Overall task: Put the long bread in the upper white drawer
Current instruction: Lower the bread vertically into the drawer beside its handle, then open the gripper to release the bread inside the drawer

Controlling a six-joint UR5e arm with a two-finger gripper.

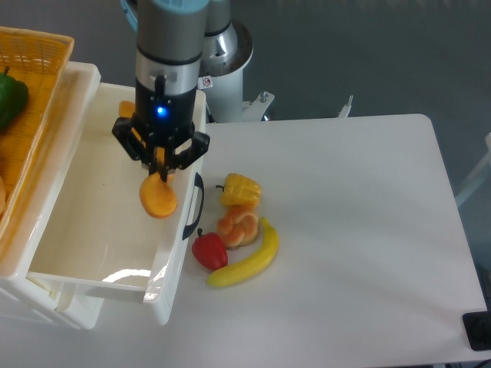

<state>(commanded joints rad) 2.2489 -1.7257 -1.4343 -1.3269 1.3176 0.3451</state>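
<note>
The long bread (157,197) is an orange-tan stick; I see its rounded lower end below the gripper and a bit of its upper end (126,109) behind the gripper body. My gripper (160,170) is shut on the long bread and holds it tilted over the open upper white drawer (92,230), near the drawer's right front wall. The drawer's dark curved handle (196,207) faces the table. The middle of the bread is hidden by the gripper.
An orange woven basket (31,92) with a green pepper (9,96) sits at the left above the drawer. On the table beside the handle lie a yellow pepper (241,188), a braided bun (238,225), a red pepper (209,251) and a banana (249,262).
</note>
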